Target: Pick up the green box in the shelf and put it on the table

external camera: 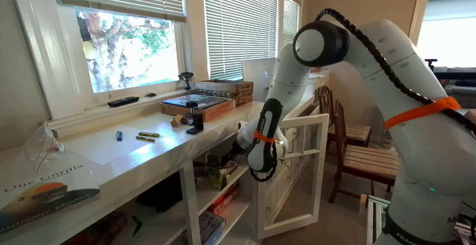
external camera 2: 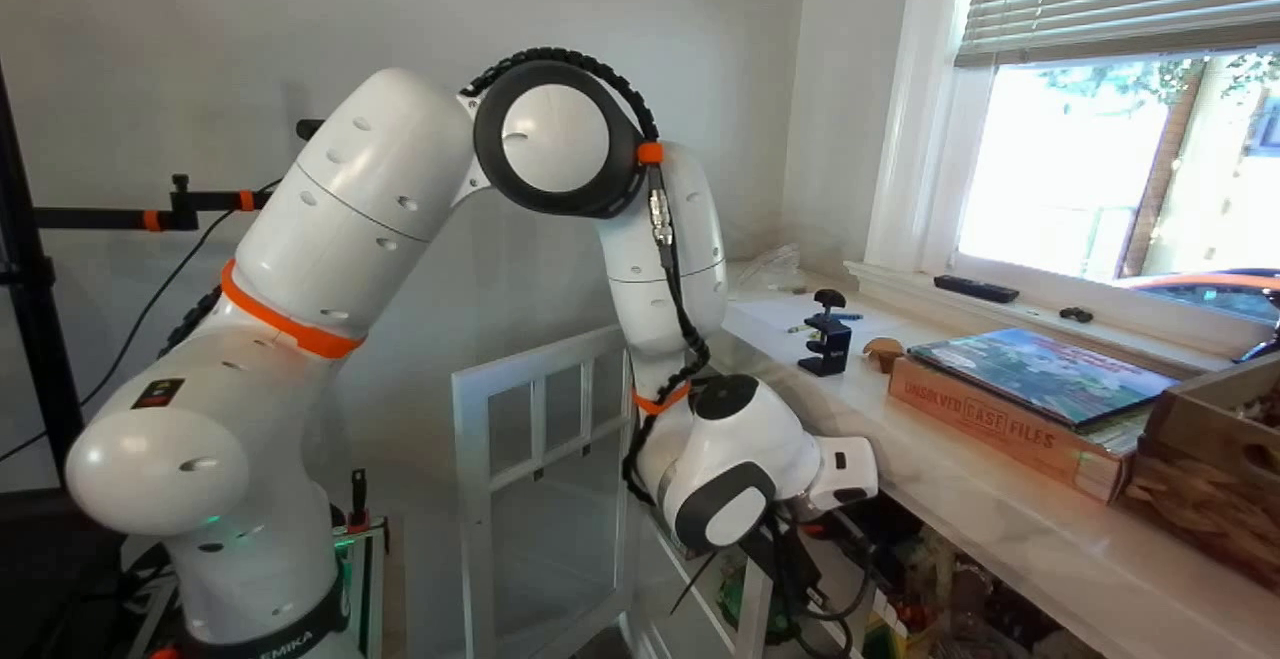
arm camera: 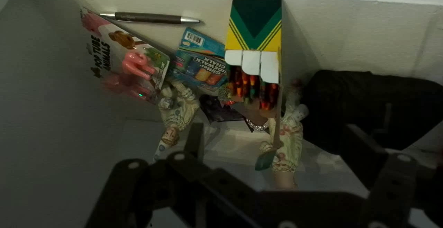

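- Arm (external camera 2: 350, 179): wh., rounded segs., thin dk. seams, small oval recesses.
- Elbow jt. (external camera 2: 555, 139): blk. ring, wh. disc in ctr.
- Cable (external camera: 375, 51): blk., ribbed; silver connector (external camera 2: 660, 216) nr. elbow.
- Straps (external camera: 424, 112): orange, on upper arm & nr. wrist.
- Wrist panel (external camera: 274, 113): blk., elongated, wh. lettering.
- Label (external camera 2: 160, 393): dk., rect., w/ red.
- Indicator lt. (external camera: 432, 189): sm., grn.
- Base band (external camera 2: 305, 629): blk., wh. lettering incl. "EMIKA".
- Gripper (arm camera: 278, 143): blk. linkages, pale rd. pivots (arm camera: 179, 157).
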